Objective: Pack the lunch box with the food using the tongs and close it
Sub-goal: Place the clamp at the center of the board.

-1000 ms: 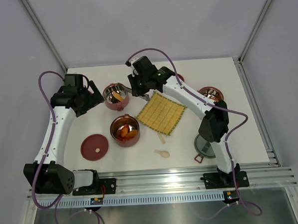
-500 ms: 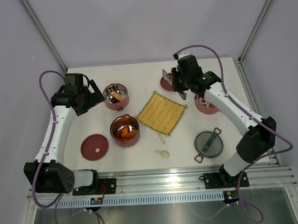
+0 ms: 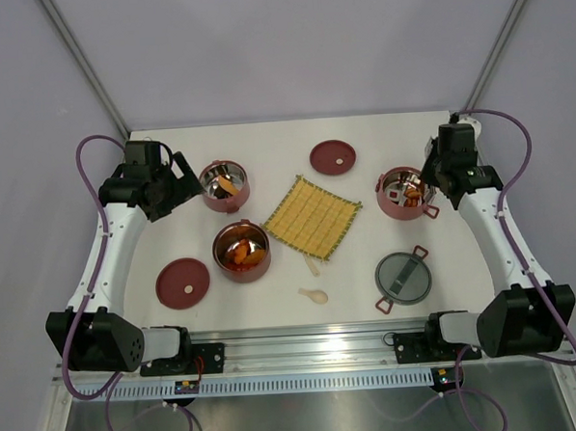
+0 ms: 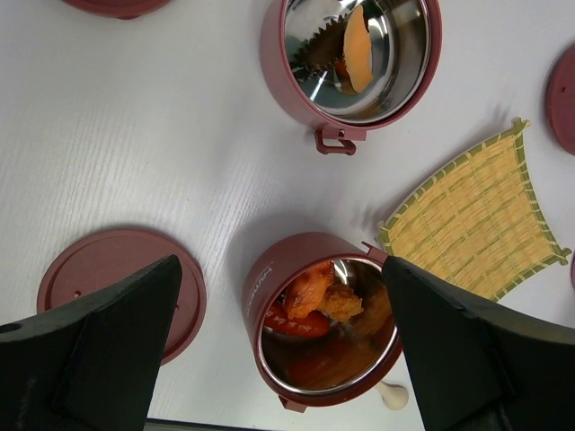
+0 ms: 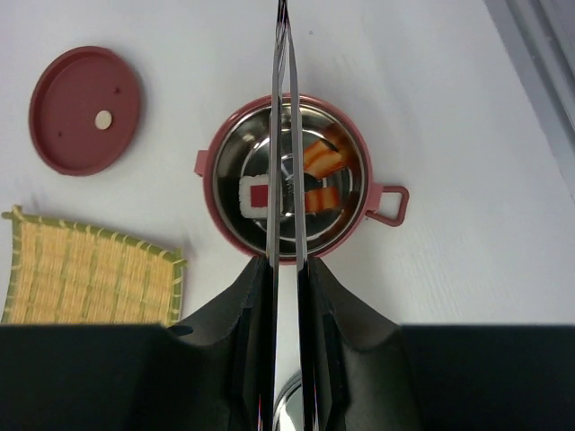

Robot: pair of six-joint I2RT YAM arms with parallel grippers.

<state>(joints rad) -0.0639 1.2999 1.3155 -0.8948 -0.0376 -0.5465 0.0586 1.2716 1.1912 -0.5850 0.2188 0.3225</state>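
Observation:
The lunch box is in separate parts. One red tier (image 5: 289,103) lies under my right gripper (image 5: 287,268), which is shut on the silver tongs (image 5: 271,224). The tongs' arms reach over this tier; inside lie a sushi roll (image 5: 256,196) and orange pieces (image 5: 323,157). In the top view the right gripper (image 3: 436,184) sits beside that tier (image 3: 389,202). My left gripper (image 4: 280,269) is open, hovering behind and to the left of a tier (image 4: 260,287) filled with orange-red food (image 4: 328,301). Another tier (image 4: 278,72) holds an orange piece (image 4: 357,49).
A yellow woven mat (image 3: 311,217) lies mid-table, with a cream spoon (image 3: 313,295) in front of it. Red disc lids rest at the back (image 3: 332,157) and front left (image 3: 182,282). The grey top lid (image 3: 403,277) lies front right.
My right arm has swung with the tongs from the back-left tier across the mat to the right-hand tier. The left arm has not moved.

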